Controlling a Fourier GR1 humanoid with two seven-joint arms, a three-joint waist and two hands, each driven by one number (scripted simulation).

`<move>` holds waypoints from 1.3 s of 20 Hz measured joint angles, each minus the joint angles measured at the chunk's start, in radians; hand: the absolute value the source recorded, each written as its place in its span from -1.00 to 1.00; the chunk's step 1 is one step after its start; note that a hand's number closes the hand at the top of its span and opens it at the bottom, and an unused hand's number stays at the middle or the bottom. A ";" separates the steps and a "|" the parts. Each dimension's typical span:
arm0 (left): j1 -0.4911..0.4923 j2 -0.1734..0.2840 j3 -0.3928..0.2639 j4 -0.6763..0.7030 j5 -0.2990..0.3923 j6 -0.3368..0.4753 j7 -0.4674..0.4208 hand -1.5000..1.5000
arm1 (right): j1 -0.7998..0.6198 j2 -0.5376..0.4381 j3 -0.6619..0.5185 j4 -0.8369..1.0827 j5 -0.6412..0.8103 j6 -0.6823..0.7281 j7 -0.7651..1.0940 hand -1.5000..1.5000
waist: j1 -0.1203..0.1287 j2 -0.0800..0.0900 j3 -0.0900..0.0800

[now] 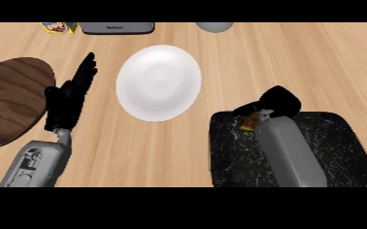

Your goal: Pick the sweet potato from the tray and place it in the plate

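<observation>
Nearest the viewer, two grey forearms came up from the lower edge, one on each side. The right forearm lay over the single black speckled square tray (329, 145), which sat at the lower right of the pale wooden surface (287, 63). At the tray's far edge the right robot hand (278, 100) was curled down over the one orange-brown sweet potato (250, 122), of which only a small end showed just beside the wrist, at the tray's upper left part; the robot hand hid the rest, and its fingers appeared closed round the vegetable, though whether it was lifted clear of the tray could not be told. On the other side, the left robot hand (68, 99) stood with fingers straight and spread upward, holding nothing, its edge overlapping the one round dark wooden board (22, 97) at the left border. Between the two robot hands, and a little farther off, lay the single white round plate (158, 82), bare, well apart from the sweet potato and close to the left robot hand's fingertips. Along the far edge stood three things: a small colourful packet (58, 27), a grey flat appliance (117, 27), and a grey rounded object (214, 26), each cut off by the border.
</observation>
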 measured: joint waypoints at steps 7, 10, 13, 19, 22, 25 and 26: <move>0.023 -0.016 -0.010 -0.018 -0.017 0.000 -0.010 0.00 | 0.066 0.017 -0.003 -0.091 0.093 0.035 -0.032 1.00 | 0.010 0.005 0.001; 0.008 -0.028 -0.006 0.002 -0.024 0.004 -0.015 0.00 | 0.065 0.025 0.010 -0.122 0.151 0.043 -0.036 1.00 | 0.012 0.010 0.004; -0.002 -0.029 -0.008 -0.011 -0.026 -0.006 0.001 0.00 | 0.028 -0.026 0.017 -0.105 0.112 0.049 -0.218 1.00 | 0.023 0.017 0.007; -0.014 -0.040 -0.015 -0.007 -0.023 -0.015 -0.007 0.00 | -0.050 -0.098 0.070 -0.153 -0.066 0.045 -0.716 1.00 | 0.052 0.031 0.013; -0.009 -0.037 -0.011 -0.002 -0.022 -0.019 -0.017 0.00 | -0.086 -0.145 0.050 -0.189 -0.159 -0.009 -0.950 1.00 | 0.052 0.034 0.014; -0.011 -0.038 -0.008 0.003 -0.022 -0.021 -0.019 0.00 | -0.121 -0.190 0.005 -0.203 -0.267 -0.041 -1.169 1.00 | 0.047 0.034 0.014; -0.011 -0.036 -0.006 0.002 -0.024 -0.019 -0.021 0.00 | -0.127 -0.207 -0.011 -0.199 -0.301 -0.049 -1.241 1.00 | 0.046 0.034 0.013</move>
